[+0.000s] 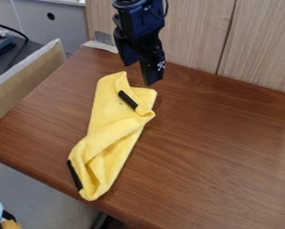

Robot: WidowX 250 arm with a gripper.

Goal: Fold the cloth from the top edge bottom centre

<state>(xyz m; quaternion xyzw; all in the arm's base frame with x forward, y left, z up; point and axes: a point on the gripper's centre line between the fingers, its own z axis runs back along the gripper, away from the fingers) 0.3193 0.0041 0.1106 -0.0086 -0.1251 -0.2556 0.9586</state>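
Note:
The black gripper [140, 74] hangs over the upper part of the table, just above and right of the cloth's top end. Its two fingers stand apart, open, with nothing visible between them. A yellow cloth [111, 134] lies long and narrow on the brown table, slanting from upper right to lower left. Its top end is partly turned over, with a small black tag on it. Folds and a raised ridge cross its middle, and the lower end is bunched, with a black strip along its left edge.
The brown table [216, 147] extends right of the cloth. A wooden panel [186, 36] stands along its back edge. At the left is a cardboard-coloured box wall [25, 80]. The table's front edge runs close below the cloth's lower end.

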